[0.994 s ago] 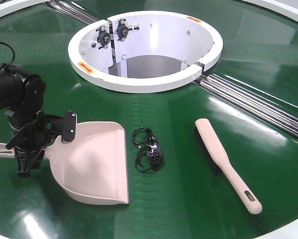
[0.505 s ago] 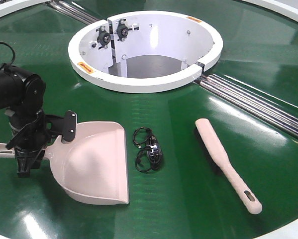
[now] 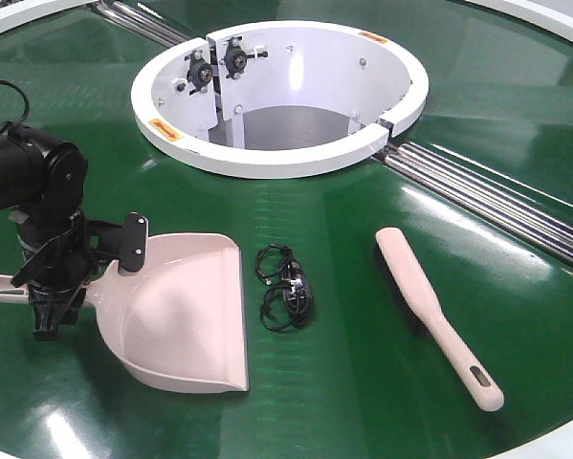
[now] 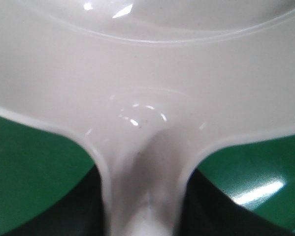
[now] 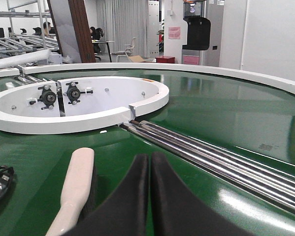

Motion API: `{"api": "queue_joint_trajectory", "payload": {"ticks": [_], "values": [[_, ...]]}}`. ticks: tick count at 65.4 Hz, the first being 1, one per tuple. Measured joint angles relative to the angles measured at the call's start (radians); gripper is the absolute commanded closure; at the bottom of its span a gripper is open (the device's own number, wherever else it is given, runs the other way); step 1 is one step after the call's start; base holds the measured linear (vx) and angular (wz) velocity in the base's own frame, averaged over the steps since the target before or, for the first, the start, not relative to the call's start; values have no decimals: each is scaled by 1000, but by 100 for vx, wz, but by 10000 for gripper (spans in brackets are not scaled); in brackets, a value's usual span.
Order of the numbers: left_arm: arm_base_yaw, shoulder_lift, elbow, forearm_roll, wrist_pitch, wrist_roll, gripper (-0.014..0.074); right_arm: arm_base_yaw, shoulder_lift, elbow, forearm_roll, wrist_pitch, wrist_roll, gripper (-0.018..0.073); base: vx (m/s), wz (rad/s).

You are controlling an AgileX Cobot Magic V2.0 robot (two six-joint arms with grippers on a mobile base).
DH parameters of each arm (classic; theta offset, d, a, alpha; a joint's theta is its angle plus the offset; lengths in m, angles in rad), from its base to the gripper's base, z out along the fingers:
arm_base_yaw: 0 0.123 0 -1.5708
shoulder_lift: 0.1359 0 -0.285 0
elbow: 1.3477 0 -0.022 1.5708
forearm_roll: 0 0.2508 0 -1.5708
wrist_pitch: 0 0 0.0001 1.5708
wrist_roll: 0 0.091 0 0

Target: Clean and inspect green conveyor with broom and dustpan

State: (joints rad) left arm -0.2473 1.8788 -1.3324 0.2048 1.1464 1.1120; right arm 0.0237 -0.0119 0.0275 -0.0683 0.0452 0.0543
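Green and glossy, the conveyor (image 3: pixel 363 316) fills the whole scene, with silver rollers (image 3: pixel 496 196) running in a gap on the right and a white ring housing (image 3: pixel 286 158) standing at the far middle. Through the right wrist camera a room with shelves and a chair is visible beyond the belt's white rim.

On the near left of the belt lies the dustpan (image 3: pixel 186 320), flat, with its wide mouth facing right and its handle pointing to the left. The black left arm (image 3: pixel 28 172) comes in from the left edge and bends down at the wrist, so the left pincer (image 3: pixel 90 284) sits low over the handle where it joins the scoop. One finger reaches to the raised back of the scoop, the other points down to the belt. In the left wrist camera the dark fingers (image 4: pixel 73 206) lie against both edges of the handle with no green between, so this pincer is clamped on the dustpan.

Just right of the dustpan, not touching it, is a small bundle of black cable (image 3: pixel 284 287). Further right lies the broom (image 3: pixel 429 306), flat, its slotted handle end toward the near right.

The right pincer (image 5: pixel 149 160) shows only in its own camera. It is held level, well above the belt, just right of the broom, pointing to the white ring, with both black fingers pressed together and nothing between them.
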Motion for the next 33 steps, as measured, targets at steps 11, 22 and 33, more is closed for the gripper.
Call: {"api": "queue_joint_trajectory", "payload": {"ticks": [11,22,33], "values": [[0,0,0,0,0,0,603,0,0,0,0,-9,0,568,0,0],[0,0,0,-1,0,0,604,0,0,2,0,-172,0,568,0,0],[0,0,0,-1,0,0,603,0,30,-111,0,-198,1,568,0,0]]}}
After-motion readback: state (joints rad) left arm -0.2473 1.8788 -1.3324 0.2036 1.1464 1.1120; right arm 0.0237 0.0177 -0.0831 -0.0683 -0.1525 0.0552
